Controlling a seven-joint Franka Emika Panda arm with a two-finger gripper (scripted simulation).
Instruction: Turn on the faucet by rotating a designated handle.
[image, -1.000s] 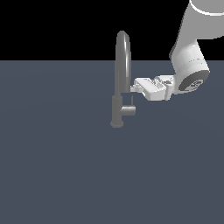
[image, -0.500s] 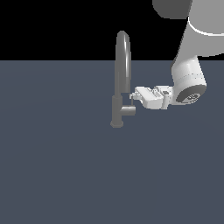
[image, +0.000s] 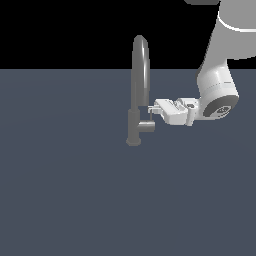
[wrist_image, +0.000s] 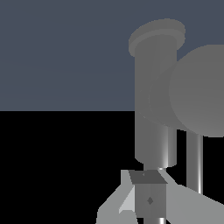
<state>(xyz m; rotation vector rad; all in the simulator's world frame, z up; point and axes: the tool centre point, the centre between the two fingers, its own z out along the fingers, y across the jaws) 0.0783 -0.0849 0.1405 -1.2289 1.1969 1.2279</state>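
Beside the faucet, the tool hovers above the handle, opening unclear.

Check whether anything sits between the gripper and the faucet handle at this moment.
Nothing visible does. In the exterior view the gripper sits right beside the handle, slightly above the stub, with only the faucet column behind it. Whether a fingertip already touches the handle cannot be told.

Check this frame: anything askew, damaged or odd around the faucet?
Nothing stands out. The faucet stands upright and intact, its handle juts sideways from the base, and the gripper sits just above the handle.
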